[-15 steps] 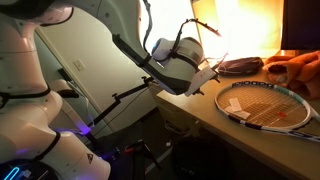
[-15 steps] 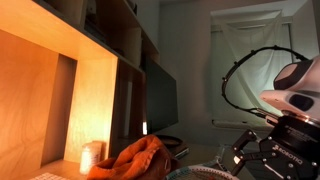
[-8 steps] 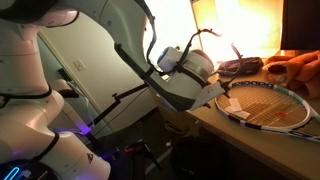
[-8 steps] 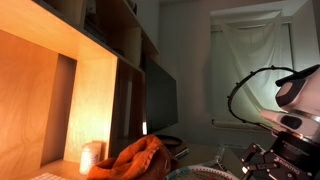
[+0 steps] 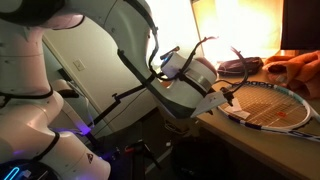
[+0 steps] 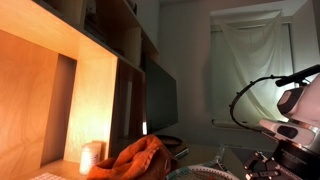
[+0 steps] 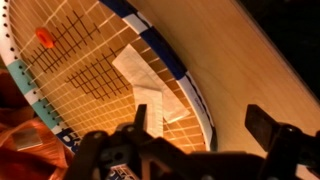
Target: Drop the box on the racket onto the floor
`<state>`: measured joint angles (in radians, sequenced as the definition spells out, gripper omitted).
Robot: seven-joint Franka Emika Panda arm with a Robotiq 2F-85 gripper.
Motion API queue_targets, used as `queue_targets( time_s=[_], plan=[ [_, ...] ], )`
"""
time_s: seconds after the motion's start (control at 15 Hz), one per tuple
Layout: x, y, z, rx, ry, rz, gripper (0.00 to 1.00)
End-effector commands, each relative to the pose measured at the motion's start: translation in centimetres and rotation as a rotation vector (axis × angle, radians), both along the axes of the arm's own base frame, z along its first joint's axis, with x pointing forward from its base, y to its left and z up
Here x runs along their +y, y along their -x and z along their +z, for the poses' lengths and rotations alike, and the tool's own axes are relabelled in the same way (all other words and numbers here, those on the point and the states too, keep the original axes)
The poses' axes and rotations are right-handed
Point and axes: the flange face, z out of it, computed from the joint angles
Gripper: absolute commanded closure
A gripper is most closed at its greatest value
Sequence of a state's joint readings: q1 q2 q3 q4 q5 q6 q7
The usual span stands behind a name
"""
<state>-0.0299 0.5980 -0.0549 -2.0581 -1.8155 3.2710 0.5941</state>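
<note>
The gripper (image 5: 218, 100), its 2 dark fingers (image 7: 278, 135) spread wide and holding nothing, has sunk within 1 second from well above the desk edge to the rim of the tennis racket (image 5: 270, 105). The descent reads as the approach to a grasp or a push, with the grasp itself not yet begun. Just ahead of the fingers in the wrist view, the box (image 7: 140, 78) lies on the strings inside the hoop, near the closest side of the frame and touched by neither finger. It shows as a small pale box with flat faces and crisp edges, its markings washed out by the warm light. Under it the string grid is taut and pale, with dark stencil marks and a small orange-red damper (image 7: 45, 38) farther off, all bounded by a glossy white-and-blue oval frame. Beneath the racket runs the smooth, light wooden desk (image 7: 245, 55), and beyond the racket head sits a crumpled orange cloth (image 5: 300, 68). Below and behind the gripper lies the dark floor (image 5: 150, 160), so the box likely has to be lifted or drawn back over the near rim.
</note>
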Motion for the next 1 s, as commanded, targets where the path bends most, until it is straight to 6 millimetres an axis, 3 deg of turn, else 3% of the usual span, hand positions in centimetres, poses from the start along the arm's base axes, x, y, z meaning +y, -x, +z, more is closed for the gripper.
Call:
queue_targets(
  time_s=[0.0, 0.67, 0.93],
  plan=[
    [-0.1, 0.0, 1.0, -0.01, -0.002, 0.008, 0.0],
    [0.2, -0.3, 3.9, -0.054, 0.0, 0.026, 0.0],
    [0.8, -0.7, 3.5, -0.053, 0.009, 0.035, 0.0]
  ],
)
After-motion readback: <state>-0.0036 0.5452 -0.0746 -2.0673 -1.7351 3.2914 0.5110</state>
